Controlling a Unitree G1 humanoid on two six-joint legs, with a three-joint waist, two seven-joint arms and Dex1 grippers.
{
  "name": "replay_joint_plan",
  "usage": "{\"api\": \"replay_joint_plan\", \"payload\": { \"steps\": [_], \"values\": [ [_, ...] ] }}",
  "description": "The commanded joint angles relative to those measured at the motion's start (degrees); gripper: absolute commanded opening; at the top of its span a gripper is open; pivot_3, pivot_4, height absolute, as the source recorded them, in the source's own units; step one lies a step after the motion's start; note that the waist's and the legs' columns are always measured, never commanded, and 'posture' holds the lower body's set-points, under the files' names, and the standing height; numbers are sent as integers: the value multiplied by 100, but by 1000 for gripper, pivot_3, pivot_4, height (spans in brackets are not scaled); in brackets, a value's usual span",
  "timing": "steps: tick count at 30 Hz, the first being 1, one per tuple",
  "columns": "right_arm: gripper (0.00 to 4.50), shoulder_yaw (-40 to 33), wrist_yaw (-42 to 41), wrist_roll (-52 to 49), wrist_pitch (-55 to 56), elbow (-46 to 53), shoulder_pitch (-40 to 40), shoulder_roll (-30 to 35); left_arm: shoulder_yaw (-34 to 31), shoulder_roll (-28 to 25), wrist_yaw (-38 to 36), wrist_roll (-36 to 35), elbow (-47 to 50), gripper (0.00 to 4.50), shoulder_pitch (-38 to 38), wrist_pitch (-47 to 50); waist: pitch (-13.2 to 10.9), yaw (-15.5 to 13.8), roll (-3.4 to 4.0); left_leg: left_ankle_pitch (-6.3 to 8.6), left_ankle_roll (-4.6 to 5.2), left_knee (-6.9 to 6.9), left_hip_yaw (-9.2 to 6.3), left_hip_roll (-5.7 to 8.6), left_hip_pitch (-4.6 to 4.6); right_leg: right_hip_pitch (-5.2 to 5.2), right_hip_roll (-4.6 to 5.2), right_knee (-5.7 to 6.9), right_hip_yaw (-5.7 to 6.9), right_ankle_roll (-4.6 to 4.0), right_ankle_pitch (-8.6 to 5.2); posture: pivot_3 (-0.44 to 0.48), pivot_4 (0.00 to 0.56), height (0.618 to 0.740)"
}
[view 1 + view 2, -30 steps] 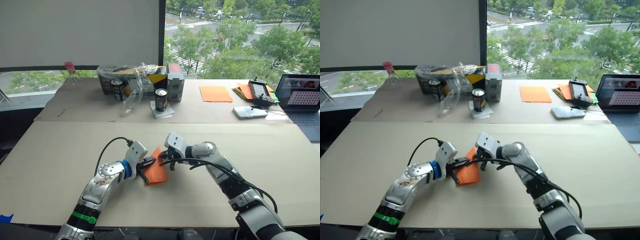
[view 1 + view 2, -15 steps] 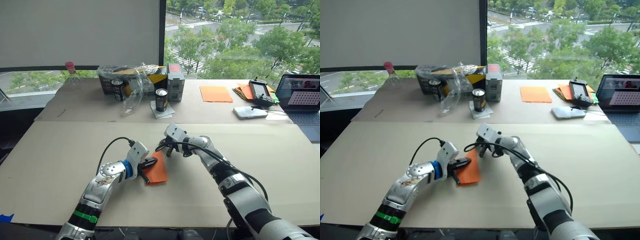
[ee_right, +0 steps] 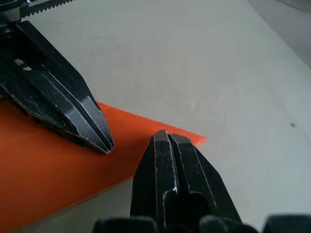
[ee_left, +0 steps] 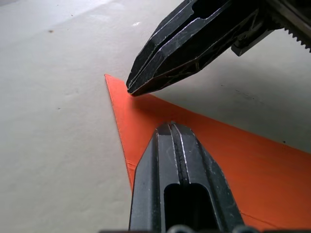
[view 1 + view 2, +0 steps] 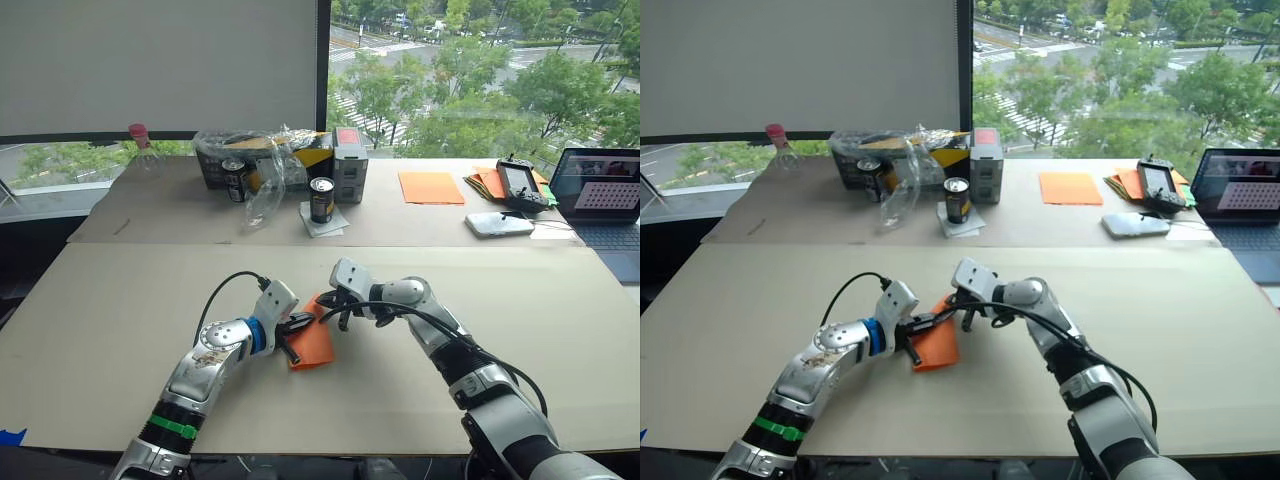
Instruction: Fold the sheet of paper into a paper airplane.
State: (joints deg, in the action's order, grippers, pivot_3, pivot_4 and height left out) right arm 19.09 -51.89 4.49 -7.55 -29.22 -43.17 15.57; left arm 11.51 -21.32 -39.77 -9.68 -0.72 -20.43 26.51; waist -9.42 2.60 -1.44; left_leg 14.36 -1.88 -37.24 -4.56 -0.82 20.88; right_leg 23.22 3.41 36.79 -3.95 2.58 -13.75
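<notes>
From the left eye view, the sheet of paper (image 5: 314,340) lies flat on the near part of the bench (image 5: 120,300), folded into a narrow orange wedge with its point toward the far side. The left gripper (image 5: 297,326) reaches in from the left and rests on the paper's left edge. The right gripper (image 5: 333,307) comes from the right and meets the paper near its far corner. Farther back stand two dark cans (image 5: 322,199), a crumpled clear plastic bag (image 5: 262,160), a bottle with a red cap (image 5: 139,138), a smooth orange sheet (image 5: 432,187), a stack of orange and green papers (image 5: 487,182), a handheld controller (image 5: 521,186), a phone (image 5: 499,224) and a laptop (image 5: 605,200).

The right eye view shows the same layout, the two grippers converging over the orange wedge, tips just beside each other.

In the left wrist view, the left jaws are clenched, pressing down on the paper close to its pointed corner, while the right gripper's clenched tips touch the paper just beyond them.

In the right wrist view, the right jaws are also clenched, their tip on the paper's corner edge, with the left gripper's closed fingers resting on the orange surface beside them.
</notes>
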Motion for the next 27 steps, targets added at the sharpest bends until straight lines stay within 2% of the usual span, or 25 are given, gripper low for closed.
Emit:
{"api": "replay_joint_plan", "payload": {
  "steps": [1,17,22,27],
  "values": [
    [0,52,-96,29,-92,378,163,92,71,-50,-17,115,-173,23,22,52,0,0,0,0,0,0,0,0,0,0,0,-1,0,0,0,0,150,730],
    [0,472,-914,-180,-1535,3205,1637,1121,150,-96,-264,199,-469,23,-230,-31,1,-22,0,0,0,0,0,2,-2,-8,0,-5,1,5,-3,0,150,730],
    [0,699,-1177,-213,-1725,3862,2011,1530,199,-137,-369,205,-505,23,-281,-28,2,-22,-1,0,0,-1,0,2,-3,-9,0,-6,1,11,-7,0,150,730],
    [0,810,-1098,-190,-1776,4272,2192,1671,220,-194,-451,212,-515,23,-303,-11,2,-21,-1,0,0,-1,0,1,-3,-10,0,-6,1,38,-23,0,150,730]
  ]
}}
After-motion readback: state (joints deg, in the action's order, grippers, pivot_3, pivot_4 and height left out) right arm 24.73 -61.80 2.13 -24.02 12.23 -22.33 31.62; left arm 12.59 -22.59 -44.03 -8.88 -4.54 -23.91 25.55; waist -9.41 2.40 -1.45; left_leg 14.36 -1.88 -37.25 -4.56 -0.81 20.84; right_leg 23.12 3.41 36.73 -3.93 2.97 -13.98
